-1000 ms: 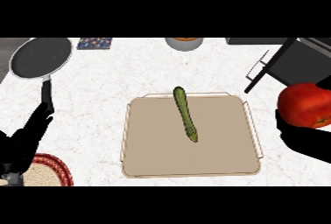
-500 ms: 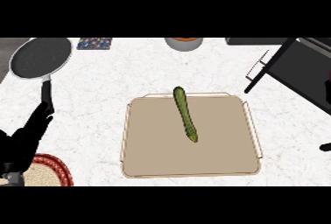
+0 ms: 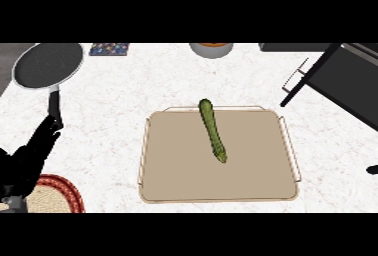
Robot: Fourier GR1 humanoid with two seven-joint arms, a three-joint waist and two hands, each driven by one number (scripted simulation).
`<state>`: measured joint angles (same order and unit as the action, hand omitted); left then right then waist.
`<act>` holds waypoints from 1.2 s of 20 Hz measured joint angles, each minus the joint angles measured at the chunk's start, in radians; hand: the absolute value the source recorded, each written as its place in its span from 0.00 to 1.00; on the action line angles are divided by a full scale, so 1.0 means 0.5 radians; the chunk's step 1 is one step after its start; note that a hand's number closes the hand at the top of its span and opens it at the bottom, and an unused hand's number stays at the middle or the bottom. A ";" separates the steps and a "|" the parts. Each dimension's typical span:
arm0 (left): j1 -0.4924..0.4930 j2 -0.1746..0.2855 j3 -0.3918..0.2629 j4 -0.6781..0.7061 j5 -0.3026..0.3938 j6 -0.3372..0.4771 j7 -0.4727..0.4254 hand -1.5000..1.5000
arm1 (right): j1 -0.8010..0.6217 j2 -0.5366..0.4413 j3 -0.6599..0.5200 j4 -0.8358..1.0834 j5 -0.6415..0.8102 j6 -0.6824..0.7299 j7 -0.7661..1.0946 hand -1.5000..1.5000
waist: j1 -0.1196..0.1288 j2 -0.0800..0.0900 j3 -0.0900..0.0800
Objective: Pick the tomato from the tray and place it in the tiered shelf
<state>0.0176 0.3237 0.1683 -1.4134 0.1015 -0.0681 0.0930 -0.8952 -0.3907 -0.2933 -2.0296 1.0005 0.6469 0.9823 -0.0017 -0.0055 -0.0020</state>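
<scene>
Head view shows no tomato anywhere, so where it sits now cannot be told. On the tray (image 3: 221, 192) lies only a long green vegetable (image 3: 212, 131), slanting from the far rim towards the middle. Up to the right, apart from the tray's corner, stands the black tiered shelf (image 3: 347, 82), with nothing on the counter between them. Only a dark sliver of the right hand (image 3: 373, 170) shows at the right edge, too little to tell how it is set. The left hand (image 3: 29, 157) rests at the lower left, fingers relaxed and pointing up, just below the handle of a frying pan (image 3: 48, 65) and next to a red-rimmed woven mat (image 3: 55, 195). At the far edge are a bowl (image 3: 211, 49) and a patterned cloth (image 3: 109, 48). A second ago the right hand held the red tomato beside the tray's right rim; both have since slipped out of frame, the rest unmoved. Count: one tray, vegetable, shelf, pan, mat, bowl and cloth.
</scene>
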 measured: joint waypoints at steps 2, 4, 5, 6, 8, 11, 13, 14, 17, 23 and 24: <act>-0.002 -0.012 -0.004 -0.007 -0.006 0.008 0.009 0.50 | -0.045 -0.063 -0.054 0.102 0.015 0.033 -0.034 1.00 | 0.003 0.003 0.001; -0.011 -0.011 -0.003 -0.016 -0.010 0.011 0.033 0.50 | -0.066 -0.127 -0.101 0.177 0.034 0.065 -0.067 1.00 | 0.003 0.004 0.002; -0.019 -0.004 0.004 0.000 -0.012 0.005 0.022 0.50 | -0.067 -0.140 -0.102 0.216 0.053 0.068 -0.075 1.00 | 0.004 0.005 0.002; -0.009 -0.009 -0.001 -0.014 -0.014 0.002 0.026 0.50 | -0.045 -0.162 -0.110 0.260 0.077 0.063 -0.090 1.00 | 0.008 0.007 0.002; -0.012 -0.030 -0.018 -0.024 -0.033 0.014 0.025 0.50 | -0.052 -0.223 -0.134 0.370 0.100 0.060 -0.126 1.00 | 0.010 0.009 0.003; 0.015 -0.038 -0.011 -0.058 -0.033 0.006 0.021 0.50 | 0.012 -0.298 -0.189 0.489 0.119 0.003 -0.207 1.00 | 0.013 0.010 0.003; 0.016 -0.040 -0.004 -0.058 -0.035 -0.004 0.018 0.50 | 0.018 -0.310 -0.201 0.560 0.129 -0.051 -0.219 1.00 | 0.014 0.011 0.004; 0.021 -0.033 0.003 -0.071 -0.029 -0.016 0.028 0.50 | 0.046 -0.308 -0.203 0.600 0.140 -0.109 -0.243 1.00 | 0.016 0.011 0.003; 0.000 -0.013 0.032 -0.059 -0.026 -0.032 0.039 0.50 | 0.051 -0.319 -0.244 0.714 0.132 -0.218 -0.274 1.00 | 0.016 0.012 0.004; -0.028 -0.062 0.012 -0.040 -0.058 -0.013 0.037 0.50 | 0.116 -0.389 -0.381 1.037 0.110 -0.519 -0.397 1.00 | 0.017 0.015 0.005; -0.039 -0.062 0.016 -0.020 -0.062 -0.013 0.034 0.50 | 0.132 -0.383 -0.401 1.059 0.123 -0.575 -0.379 0.00 | 0.016 0.015 0.004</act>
<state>-0.0021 0.2928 0.1761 -1.4235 0.0703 -0.0745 0.1099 -0.8294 -0.5821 -0.4937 -1.5002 1.0618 0.3596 0.7927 0.0062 0.0021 0.0001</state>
